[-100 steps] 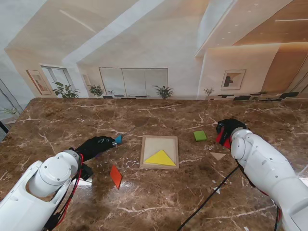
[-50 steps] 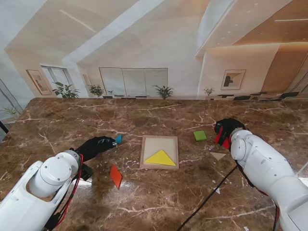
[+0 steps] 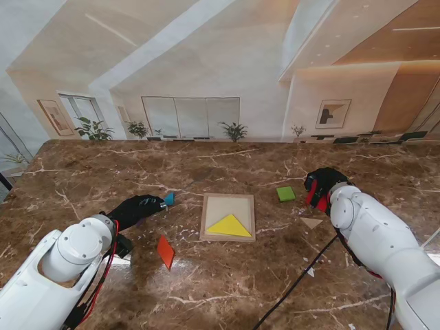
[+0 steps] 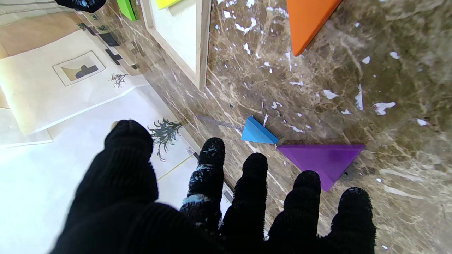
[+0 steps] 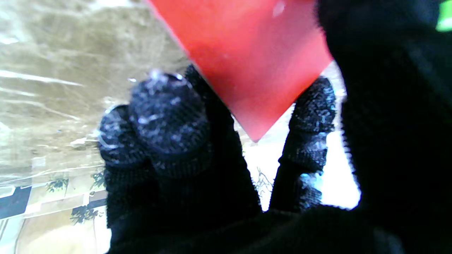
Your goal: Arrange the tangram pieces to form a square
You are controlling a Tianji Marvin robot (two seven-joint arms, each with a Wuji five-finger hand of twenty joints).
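right hand (image 3: 322,188) pinches the red piece (image 5: 254,60); left hand (image 3: 137,208) hovers spread, holding nothing, beside the purple triangle (image 4: 323,158).

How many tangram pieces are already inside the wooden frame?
1: the yellow triangle lies in the wooden frame, in the part nearer to me. The rest of the frame looks bare. No other piece shows inside.

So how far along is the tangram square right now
Early. Only the yellow triangle sits in the wooden tray. The right hand holds a red piece. The left hand is open by the blue and purple triangles. Orange, green and tan pieces wait.
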